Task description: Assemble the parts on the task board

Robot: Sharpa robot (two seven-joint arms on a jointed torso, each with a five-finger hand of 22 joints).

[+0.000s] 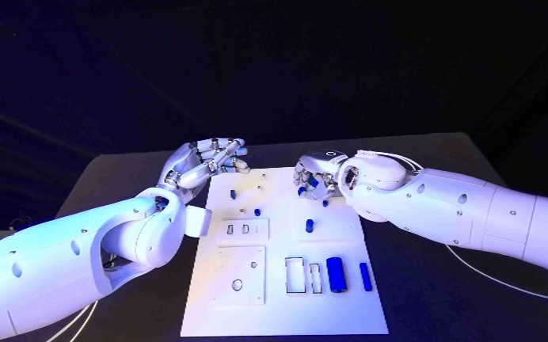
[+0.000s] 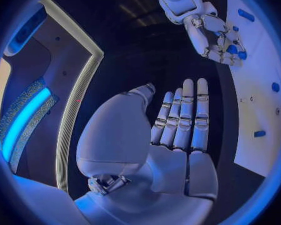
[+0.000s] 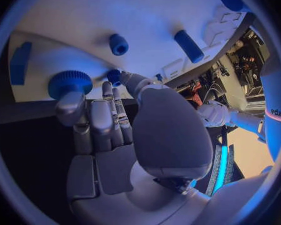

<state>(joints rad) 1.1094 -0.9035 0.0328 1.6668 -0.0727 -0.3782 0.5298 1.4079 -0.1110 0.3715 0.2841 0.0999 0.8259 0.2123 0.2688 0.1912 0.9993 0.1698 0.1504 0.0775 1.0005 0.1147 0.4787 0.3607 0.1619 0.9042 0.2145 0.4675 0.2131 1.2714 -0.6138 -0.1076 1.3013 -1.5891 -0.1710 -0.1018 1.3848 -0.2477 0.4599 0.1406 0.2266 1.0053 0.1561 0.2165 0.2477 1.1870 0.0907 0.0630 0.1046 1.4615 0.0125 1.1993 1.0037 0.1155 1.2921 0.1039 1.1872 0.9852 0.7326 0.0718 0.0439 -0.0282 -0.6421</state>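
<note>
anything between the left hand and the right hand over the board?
Head view: between left hand and right hand, task board, with small blue parts and a few tiny pegs nearer the left.

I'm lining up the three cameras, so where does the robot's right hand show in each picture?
Head view: right hand over the far end of the task board.
Left wrist view: it hangs over the board's edge.
Right wrist view: fills the middle.
Shared landmark: the white board.

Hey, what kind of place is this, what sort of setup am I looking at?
Most likely a robotics lab or demo bench for assembly tests. A white task board with cut-out slots and small blue parts lies on a black table, and the left hand and right hand work over it against dark surroundings.
</note>
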